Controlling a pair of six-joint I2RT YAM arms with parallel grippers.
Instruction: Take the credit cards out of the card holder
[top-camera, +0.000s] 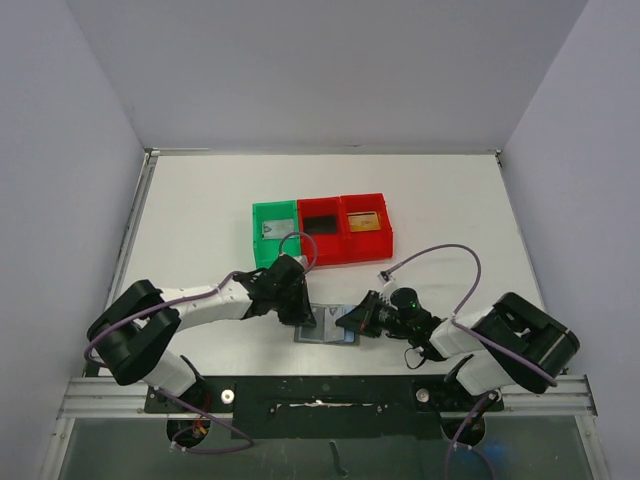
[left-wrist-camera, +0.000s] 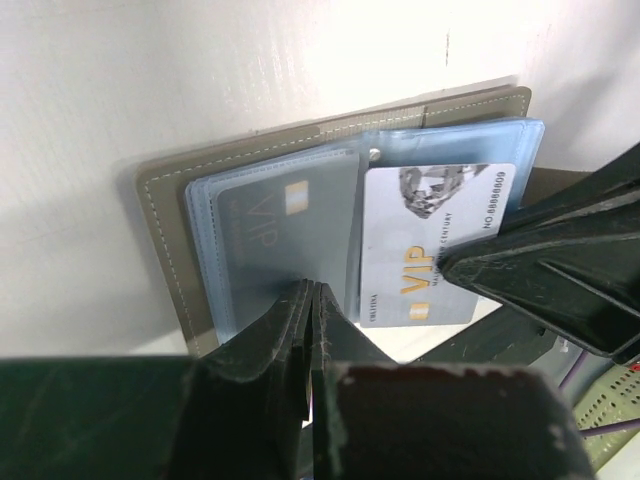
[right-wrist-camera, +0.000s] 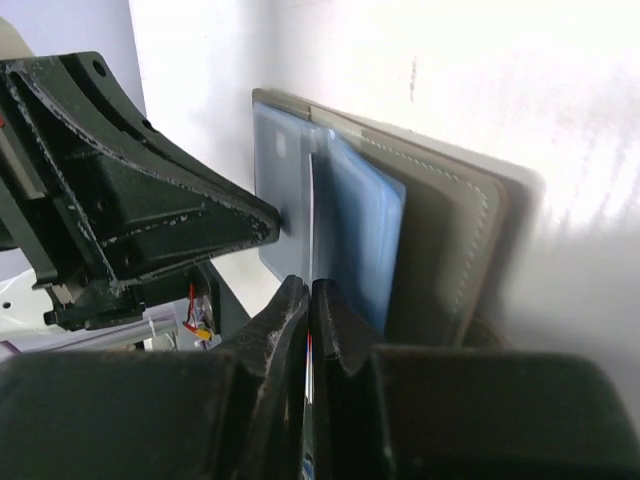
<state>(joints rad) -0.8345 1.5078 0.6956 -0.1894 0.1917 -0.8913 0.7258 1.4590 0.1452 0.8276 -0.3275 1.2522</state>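
Note:
The card holder (top-camera: 325, 334) lies open flat near the table's front edge, grey cover (left-wrist-camera: 160, 230) down and bluish pockets up. A silvery credit card (left-wrist-camera: 400, 250) marked VIP sticks partway out of the right pocket. My right gripper (right-wrist-camera: 311, 288) is shut on that card's near edge, which shows edge-on (right-wrist-camera: 312, 230) between the jaws. A darker grey card (left-wrist-camera: 285, 230) sits inside the left pocket. My left gripper (left-wrist-camera: 312, 292) is shut, with its tips resting on the left pocket. Both grippers meet over the holder (top-camera: 308, 322) (top-camera: 352, 322).
Behind the holder stands a row of bins: a green bin (top-camera: 273, 232) with a flat grey item, a red bin (top-camera: 320, 225) with something dark, and another red bin (top-camera: 365, 222) with a yellowish item. White walls enclose the table.

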